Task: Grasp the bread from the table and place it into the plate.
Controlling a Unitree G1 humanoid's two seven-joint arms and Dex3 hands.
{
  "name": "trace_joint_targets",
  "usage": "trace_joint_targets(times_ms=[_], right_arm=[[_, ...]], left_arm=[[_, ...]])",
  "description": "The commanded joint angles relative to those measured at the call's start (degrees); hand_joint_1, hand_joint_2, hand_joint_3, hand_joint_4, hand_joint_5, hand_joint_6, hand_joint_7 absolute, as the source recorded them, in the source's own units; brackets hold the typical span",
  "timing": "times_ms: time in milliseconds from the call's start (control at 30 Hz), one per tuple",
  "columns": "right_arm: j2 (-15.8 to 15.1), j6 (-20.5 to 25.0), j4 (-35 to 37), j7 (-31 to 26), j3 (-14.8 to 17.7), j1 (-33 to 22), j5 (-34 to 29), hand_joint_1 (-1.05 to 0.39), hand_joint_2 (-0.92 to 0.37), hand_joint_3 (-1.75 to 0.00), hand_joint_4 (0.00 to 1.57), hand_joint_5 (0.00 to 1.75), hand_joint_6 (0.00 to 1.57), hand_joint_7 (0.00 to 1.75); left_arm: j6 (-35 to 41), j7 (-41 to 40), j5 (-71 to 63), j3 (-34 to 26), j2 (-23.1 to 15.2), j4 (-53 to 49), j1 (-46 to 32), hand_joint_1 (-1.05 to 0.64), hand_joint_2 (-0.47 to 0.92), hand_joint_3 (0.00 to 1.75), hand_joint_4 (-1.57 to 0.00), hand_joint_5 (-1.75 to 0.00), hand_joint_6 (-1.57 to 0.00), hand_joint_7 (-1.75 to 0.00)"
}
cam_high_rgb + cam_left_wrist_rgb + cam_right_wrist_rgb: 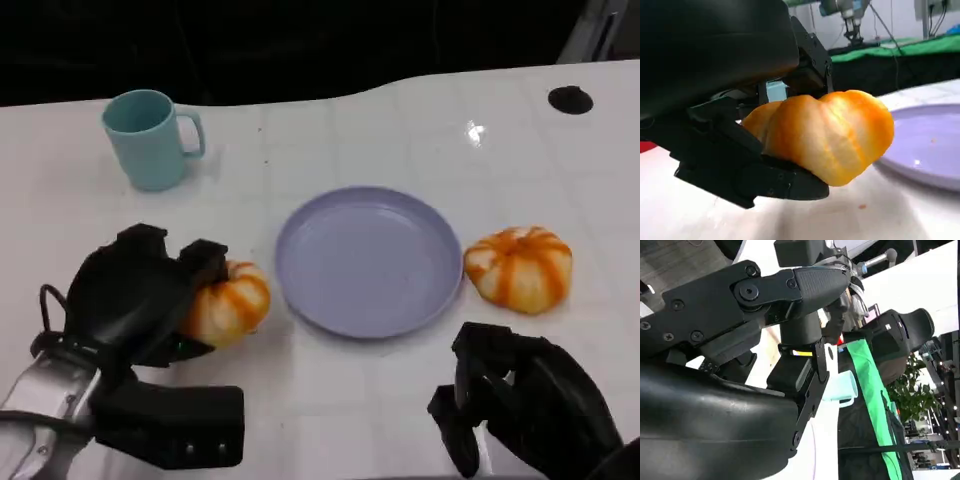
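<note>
Held just to the right of the black left hand (140, 295), the round orange-and-white striped bread roll (228, 302) is wrapped from its left side by that hand's fingers (765, 182), and in the left wrist view the roll is seen clamped between fingers above and below it. The roll is already lifted clear of the white table (400, 120); it is raised a little way above it. The shallow round lilac plate (300, 285) lies just beside the roll on its right, apart from it by a narrow strip of table, so the coming move is judged to be a short carry rightward over the plate's near-left rim. No long axis is offered by the roll, so its orientation matters little.

A second orange-striped bread roll (520, 266) is seen at the plate's right edge, nearly touching the rim, with the black right hand (525, 410) below it and nearer to it than the left hand is. The right hand's fingers are curled inward with nothing held. A light teal mug (150, 138) stands well apart at the far left.
</note>
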State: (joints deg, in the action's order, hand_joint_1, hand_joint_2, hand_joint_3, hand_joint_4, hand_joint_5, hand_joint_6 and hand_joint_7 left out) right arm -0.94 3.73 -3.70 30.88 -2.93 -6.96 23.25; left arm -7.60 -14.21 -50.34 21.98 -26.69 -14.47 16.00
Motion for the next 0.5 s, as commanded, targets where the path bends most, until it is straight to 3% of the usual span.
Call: trace_joint_targets(times_ms=[33,167,267,500], right_arm=[[-0.6,-0.04,0.04,-0.1,0.56,0.28,0.31,-0.96,-0.92,-0.34,1.19,1.64,1.03,1.5],[-0.77,-0.14,0.75,0.45,0.86,0.58,0.65,-0.96,-0.92,-0.33,1.19,1.64,1.03,1.49],[-0.79,-0.37,1.29,0.53,0.94,0.7,0.43,-0.97,-0.92,-0.32,1.2,1.63,1.04,1.49],[-0.64,0.39,1.93,0.95,1.09,0.86,1.12,-0.96,-0.92,-0.3,1.21,1.64,1.05,1.48]], left_arm=[[-2.02,-3.34,1.68,-1.81,0.51,1.33,-0.45,-0.18,0.5,1.04,-0.88,-1.75,-0.7,-1.7],[-3.79,-5.32,2.46,-2.16,2.07,0.14,1.26,-0.18,0.46,1.09,-0.87,-1.75,-0.66,-1.74],[-3.17,-5.43,2.06,-2.07,3.48,-0.69,3.12,-0.2,0.49,1.01,-0.87,-1.75,-0.65,-1.75],[-6.64,-8.74,1.94,-0.69,7.14,-9.73,12.23,-0.19,0.44,1.16,-0.91,-1.75,-0.69,-1.74]])
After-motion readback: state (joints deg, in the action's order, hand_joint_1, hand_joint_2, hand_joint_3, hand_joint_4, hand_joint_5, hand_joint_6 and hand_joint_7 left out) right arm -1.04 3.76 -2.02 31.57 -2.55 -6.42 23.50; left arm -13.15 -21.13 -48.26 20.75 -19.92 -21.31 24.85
